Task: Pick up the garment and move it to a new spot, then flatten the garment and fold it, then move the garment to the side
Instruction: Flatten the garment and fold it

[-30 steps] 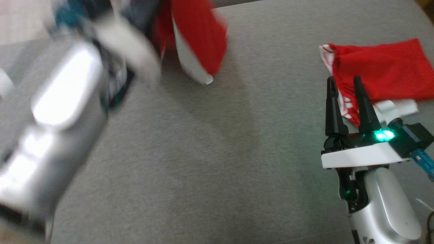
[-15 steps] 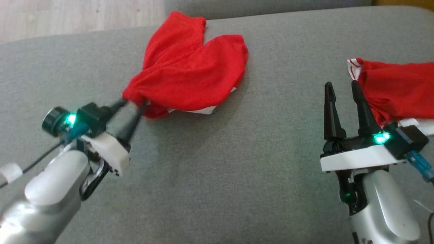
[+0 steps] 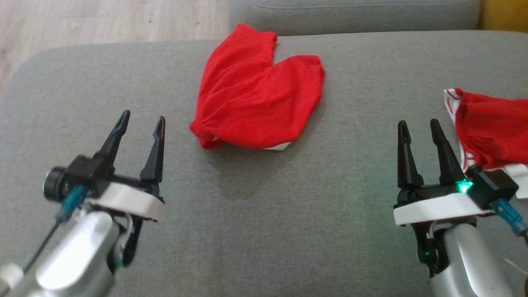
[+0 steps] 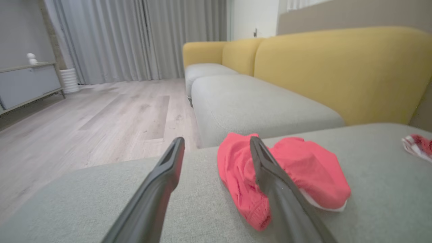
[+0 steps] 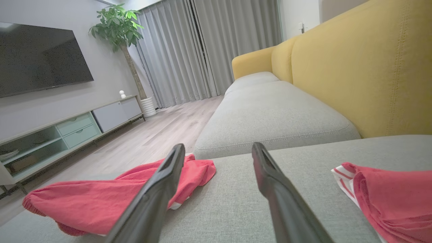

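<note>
- The red garment (image 3: 258, 109) lies crumpled at 12 o'clock in the head view on the grey cushion (image 3: 264, 222). One leg reaches the cushion's far edge.
- The left end effector (image 3: 143, 116), at 8 o'clock, is spread wide and empty, near the garment's gathered edge. The right end effector (image 3: 418, 122), at 4 o'clock, is equally wide open and holds nothing.
- Pinching only the top layer would likely drag the heap instead of flattening it.
- A second red garment (image 3: 491, 132) at 3 o'clock sits just beside the right fingers, so a careless reach could snag it.
- Pushing away could tip the far leg into the gap between cushions.
</note>
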Tool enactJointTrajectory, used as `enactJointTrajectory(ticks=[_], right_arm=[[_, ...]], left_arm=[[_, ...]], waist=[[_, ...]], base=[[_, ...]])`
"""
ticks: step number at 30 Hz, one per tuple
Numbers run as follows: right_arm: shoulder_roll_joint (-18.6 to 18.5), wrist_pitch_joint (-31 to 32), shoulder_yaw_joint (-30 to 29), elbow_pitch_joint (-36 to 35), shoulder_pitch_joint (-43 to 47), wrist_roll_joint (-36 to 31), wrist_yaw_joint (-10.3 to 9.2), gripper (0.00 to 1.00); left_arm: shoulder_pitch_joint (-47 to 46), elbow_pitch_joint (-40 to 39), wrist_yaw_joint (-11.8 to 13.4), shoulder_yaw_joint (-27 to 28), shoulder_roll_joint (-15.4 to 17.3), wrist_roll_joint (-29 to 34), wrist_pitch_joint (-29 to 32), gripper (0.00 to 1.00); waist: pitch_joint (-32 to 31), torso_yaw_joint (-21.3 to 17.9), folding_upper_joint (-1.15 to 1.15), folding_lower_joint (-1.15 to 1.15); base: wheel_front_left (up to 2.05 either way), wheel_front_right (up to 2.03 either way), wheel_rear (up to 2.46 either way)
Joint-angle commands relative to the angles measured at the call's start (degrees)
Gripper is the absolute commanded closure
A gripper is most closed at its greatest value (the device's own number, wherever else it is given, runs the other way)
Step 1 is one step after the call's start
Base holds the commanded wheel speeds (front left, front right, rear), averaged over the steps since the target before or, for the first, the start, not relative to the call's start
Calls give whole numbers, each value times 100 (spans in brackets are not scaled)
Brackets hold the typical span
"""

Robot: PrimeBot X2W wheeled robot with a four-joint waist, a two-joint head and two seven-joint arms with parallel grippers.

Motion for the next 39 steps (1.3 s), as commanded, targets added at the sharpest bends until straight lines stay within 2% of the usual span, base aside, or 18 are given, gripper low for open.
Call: enactJointTrajectory(ticks=[1,4,10,16,19,31,38,39], right_arm=[[-9,-55,103,-125,-64,-61,-5,0],[-9,-55,106,-68,-57,-97,-5,0],[-9,-55,201,-14,-131,-102,-5,0],[-9,-55,217,-2,-170,-90,-5,0],[-9,-55,219,-8,-183,-75,-5,0],[-9,-55,211,-75,-290,-34,-5,0],[-9,-55,217,-98,-304,9,-5,0],[-9,-55,217,-102,-304,16,-5,0]], left_arm=[[139,-493,196,594,15,144,-67,0],[693,-1057,275,1036,-284,404,-68,0],[1126,-1200,-46,1250,-609,835,-69,0],[1009,-710,-595,987,-721,839,14,0],[872,-415,-776,875,-851,727,144,0],[204,615,-986,989,-1236,411,175,0],[-66,892,-1162,1064,-1359,308,76,0],[-93,907,-1190,1051,-1362,322,64,31]], waist=[[7,107,0,0],[26,199,0,0],[41,197,0,0],[92,-32,0,0],[163,-160,0,0],[437,-538,0,0],[516,-663,0,0],[521,-673,0,0]], base=[[0,0,0],[0,0,0],[0,0,0],[0,0,0],[0,0,0],[0,0,0],[0,0,0],[0,0,0]])
